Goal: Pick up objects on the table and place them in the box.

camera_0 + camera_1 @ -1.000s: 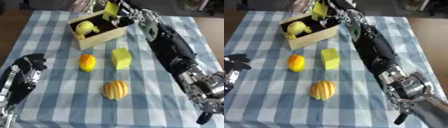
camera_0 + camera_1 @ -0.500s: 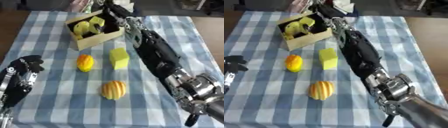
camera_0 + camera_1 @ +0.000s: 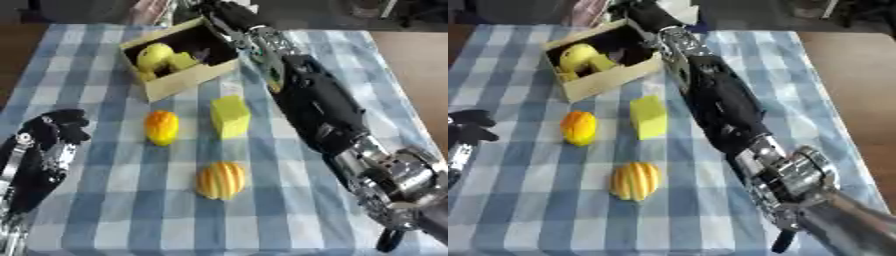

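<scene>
Table [image 3: 105,220] under a blue-and-white checked cloth carries all items. Right arm [image 3: 319,107] reaches diagonally across it to the far edge; the right robot hand [image 3: 219,10] sits above the box's far corner, and whether its fingers are open or shut cannot be told. Left robot hand [image 3: 57,127] hovers at the lower left, fingers curled, holding nothing. Box [image 3: 188,77], tan and open-topped, stands far left of centre and contains yellow objects [image 3: 157,56]. On the cloth nearer: yellow block [image 3: 230,116]; orange-yellow striped bread roll nearest; smaller orange fruit [image 3: 162,127] left of the block.
</scene>
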`<state>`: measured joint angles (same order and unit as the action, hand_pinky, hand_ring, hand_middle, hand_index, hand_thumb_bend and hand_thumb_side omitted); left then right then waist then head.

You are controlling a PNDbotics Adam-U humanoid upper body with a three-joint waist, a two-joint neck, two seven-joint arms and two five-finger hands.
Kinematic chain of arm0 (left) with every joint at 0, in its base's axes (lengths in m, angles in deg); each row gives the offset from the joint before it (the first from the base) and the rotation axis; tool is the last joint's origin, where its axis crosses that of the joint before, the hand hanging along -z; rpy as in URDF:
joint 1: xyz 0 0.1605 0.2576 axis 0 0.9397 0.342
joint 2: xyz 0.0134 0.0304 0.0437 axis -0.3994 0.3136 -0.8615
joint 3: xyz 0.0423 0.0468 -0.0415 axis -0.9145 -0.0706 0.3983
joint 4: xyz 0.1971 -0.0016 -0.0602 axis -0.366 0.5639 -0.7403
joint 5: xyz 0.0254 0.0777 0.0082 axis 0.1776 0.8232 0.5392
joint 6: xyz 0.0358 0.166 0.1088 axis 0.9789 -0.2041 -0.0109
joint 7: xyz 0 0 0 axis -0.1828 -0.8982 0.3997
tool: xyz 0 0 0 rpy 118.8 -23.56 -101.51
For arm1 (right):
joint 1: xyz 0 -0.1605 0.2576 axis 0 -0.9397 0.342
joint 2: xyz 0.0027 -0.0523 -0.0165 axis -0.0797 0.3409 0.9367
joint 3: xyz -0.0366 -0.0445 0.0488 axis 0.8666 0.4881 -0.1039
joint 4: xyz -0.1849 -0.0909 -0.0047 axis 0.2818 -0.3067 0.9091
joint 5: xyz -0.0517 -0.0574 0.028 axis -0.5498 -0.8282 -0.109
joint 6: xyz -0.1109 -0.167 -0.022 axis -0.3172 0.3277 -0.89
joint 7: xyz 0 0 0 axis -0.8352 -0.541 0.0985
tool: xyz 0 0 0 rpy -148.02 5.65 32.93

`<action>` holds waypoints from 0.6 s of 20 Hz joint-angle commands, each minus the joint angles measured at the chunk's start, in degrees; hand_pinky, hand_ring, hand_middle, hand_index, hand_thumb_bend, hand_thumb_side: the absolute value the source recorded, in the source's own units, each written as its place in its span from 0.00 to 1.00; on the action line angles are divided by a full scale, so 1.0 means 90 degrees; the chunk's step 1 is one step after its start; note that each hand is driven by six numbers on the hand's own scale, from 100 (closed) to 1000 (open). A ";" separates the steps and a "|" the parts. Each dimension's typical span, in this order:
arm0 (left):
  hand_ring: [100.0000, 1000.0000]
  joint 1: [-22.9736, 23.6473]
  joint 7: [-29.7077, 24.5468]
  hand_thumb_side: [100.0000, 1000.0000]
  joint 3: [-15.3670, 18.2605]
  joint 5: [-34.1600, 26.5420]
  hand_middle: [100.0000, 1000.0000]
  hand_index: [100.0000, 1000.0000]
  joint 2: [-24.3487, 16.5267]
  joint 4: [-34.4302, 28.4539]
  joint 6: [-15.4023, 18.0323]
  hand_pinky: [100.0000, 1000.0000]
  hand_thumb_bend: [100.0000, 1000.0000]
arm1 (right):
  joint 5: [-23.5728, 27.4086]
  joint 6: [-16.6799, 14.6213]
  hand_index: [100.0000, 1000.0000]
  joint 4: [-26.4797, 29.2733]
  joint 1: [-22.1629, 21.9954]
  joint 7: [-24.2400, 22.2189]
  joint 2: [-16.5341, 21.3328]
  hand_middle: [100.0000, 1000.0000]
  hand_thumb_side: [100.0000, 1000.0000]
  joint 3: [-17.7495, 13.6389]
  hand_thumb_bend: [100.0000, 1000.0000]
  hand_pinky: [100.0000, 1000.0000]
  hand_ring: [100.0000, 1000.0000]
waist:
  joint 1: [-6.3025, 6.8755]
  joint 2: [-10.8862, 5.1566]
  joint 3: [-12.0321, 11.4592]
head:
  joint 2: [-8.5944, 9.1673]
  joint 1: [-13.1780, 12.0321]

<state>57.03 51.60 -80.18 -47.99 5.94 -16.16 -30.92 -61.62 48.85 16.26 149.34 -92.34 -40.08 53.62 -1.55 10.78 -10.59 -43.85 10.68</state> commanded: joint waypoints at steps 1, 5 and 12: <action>0.55 -0.0014 0.0093 0.67 0.0124 0.0058 0.59 0.75 -0.0070 -0.0101 -0.0006 0.69 0.10 | 0.0359 -0.0337 0.94 0.0631 -0.0012 -0.0310 0.0475 0.82 0.46 0.0395 0.17 0.82 0.77 | -0.0033 -0.0058 0.0075 | -0.0030 -0.0098; 0.55 0.0022 0.0201 0.67 0.0225 0.0100 0.59 0.75 -0.0092 -0.0113 -0.0033 0.69 0.10 | 0.1910 -0.1420 0.94 0.1383 -0.0459 -0.1322 0.1282 0.82 0.47 0.0669 0.15 0.82 0.77 | -0.0025 -0.0047 0.0254 | -0.0030 -0.0206; 0.55 0.0037 0.0263 0.66 0.0274 0.0130 0.59 0.75 -0.0095 -0.0112 -0.0043 0.69 0.11 | 0.4027 -0.1637 0.95 0.2613 -0.1137 -0.3447 0.2003 0.85 0.50 0.1164 0.17 0.84 0.81 | -0.0005 -0.0043 0.0369 | -0.0030 -0.0259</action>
<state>57.69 53.68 -78.22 -47.09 5.91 -16.17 -31.36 -28.19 34.28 37.07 138.23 -120.49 -24.19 63.66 -1.55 10.79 -7.37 -43.85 8.54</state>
